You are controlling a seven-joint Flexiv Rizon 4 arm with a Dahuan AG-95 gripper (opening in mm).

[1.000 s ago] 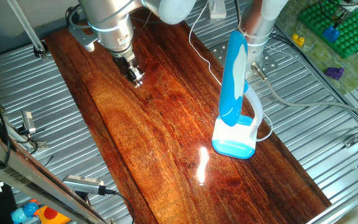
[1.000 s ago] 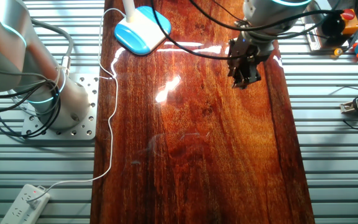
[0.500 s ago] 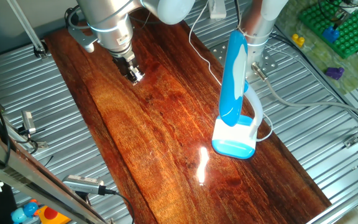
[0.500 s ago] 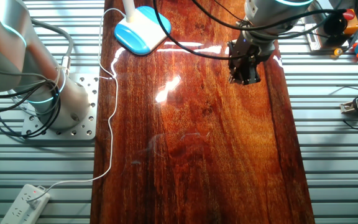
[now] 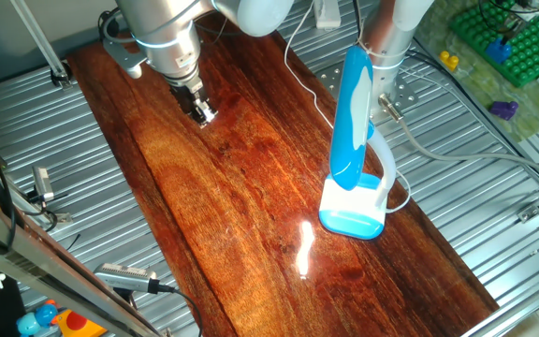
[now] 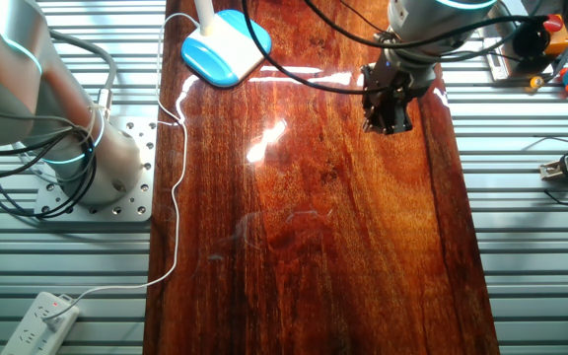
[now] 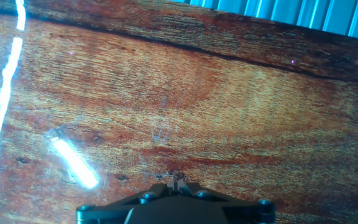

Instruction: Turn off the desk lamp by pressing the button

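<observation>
Hovering almost unmoved since 1 s ago: black two-finger gripper [image 5: 205, 115], finger gap unreadable, well apart from blue-headed white plastic desk lamp [image 5: 355, 154]; button unseen, press not begun.

Glossy wooden board [image 5: 251, 206] on ribbed metal table [image 5: 494, 206] — power strip [image 6: 37, 320] nearby.

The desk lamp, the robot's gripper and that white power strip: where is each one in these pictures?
desk lamp [image 5: 355, 105]: one fixed view, on its blue head.
gripper [image 5: 205, 115]: both fixed views, at the fingertips.
power strip [image 6: 35, 321]: the other fixed view, on its white body.
</observation>
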